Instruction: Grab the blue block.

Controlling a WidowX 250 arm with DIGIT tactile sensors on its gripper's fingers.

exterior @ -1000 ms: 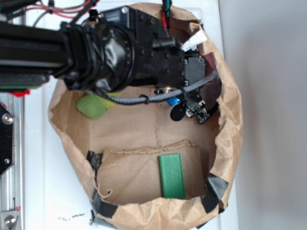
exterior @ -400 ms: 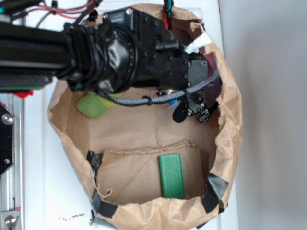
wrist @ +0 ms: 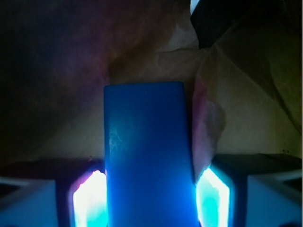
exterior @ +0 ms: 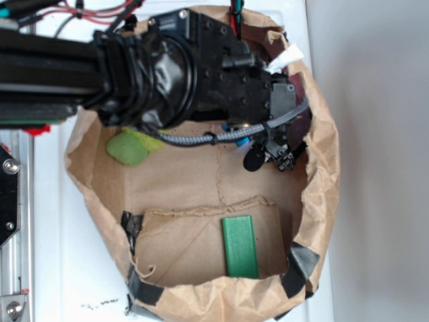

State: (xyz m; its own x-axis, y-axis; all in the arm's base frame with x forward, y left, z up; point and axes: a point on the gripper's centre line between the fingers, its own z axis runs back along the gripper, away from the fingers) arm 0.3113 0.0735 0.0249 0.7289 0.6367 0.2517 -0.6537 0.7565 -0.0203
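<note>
Paper bag (exterior: 322,201), blue block (wrist: 147,156) between jaws

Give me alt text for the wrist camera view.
A flat rectangular bright blue block stands between the two gripper fingers, which glow at its sides. Crumpled brown paper bag wall fills the dim background.

The blue block (wrist: 147,156) is bright, even blue, with a faint pale scuff on its face. The fingers (wrist: 215,198) on each side of it glow white and cyan. The paper bag (exterior: 320,201) is plain brown, with black tape (exterior: 300,263) at its lower corners. The green block (exterior: 240,247) is dark green, the soft thing (exterior: 127,149) at the left edge is lime green. The arm (exterior: 154,74) is black, with a grey braided cable (exterior: 221,136) and red wires (exterior: 74,8). The table (exterior: 74,268) is white
</note>
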